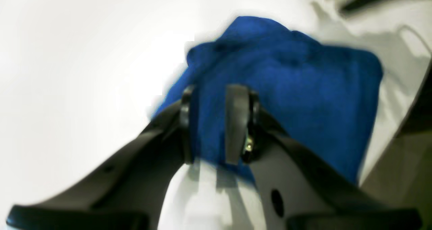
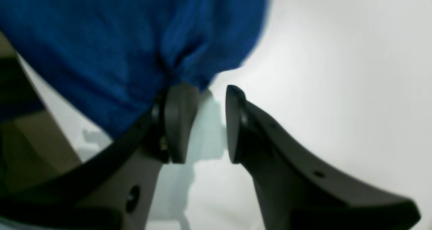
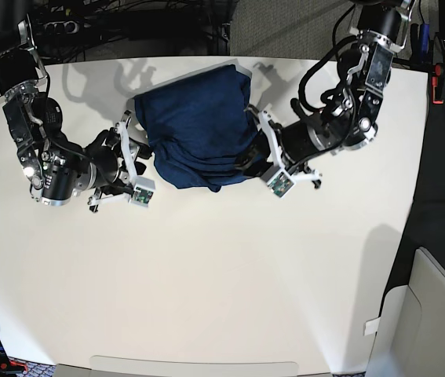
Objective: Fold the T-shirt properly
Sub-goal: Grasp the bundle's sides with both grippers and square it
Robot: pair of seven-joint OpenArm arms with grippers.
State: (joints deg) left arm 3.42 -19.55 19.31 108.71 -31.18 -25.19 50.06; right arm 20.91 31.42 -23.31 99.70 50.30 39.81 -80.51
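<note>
White and almost bare, the counter (image 3: 230,275) carries the T-shirt (image 3: 198,129) near its far edge, between the two arms. The shirt already lies as a compact dark blue packet, with some loose layers showing along its near edge.

In the left wrist view, the left end effector (image 1: 212,125) has blue cloth between its two pads, and the gap is narrow; I judge that it only hovers above the shirt and holds nothing. The right end effector (image 2: 205,122) has its jaws a little apart with only white counter between them. One pad hovers well above the cloth edge, so it does not grip anything.

The task seems to be in a late step, a last fold or the tidying of the packet. The next move probably needs each end effector to catch its own side of the edge, so both sides travel together and the layers stay aligned.
</note>
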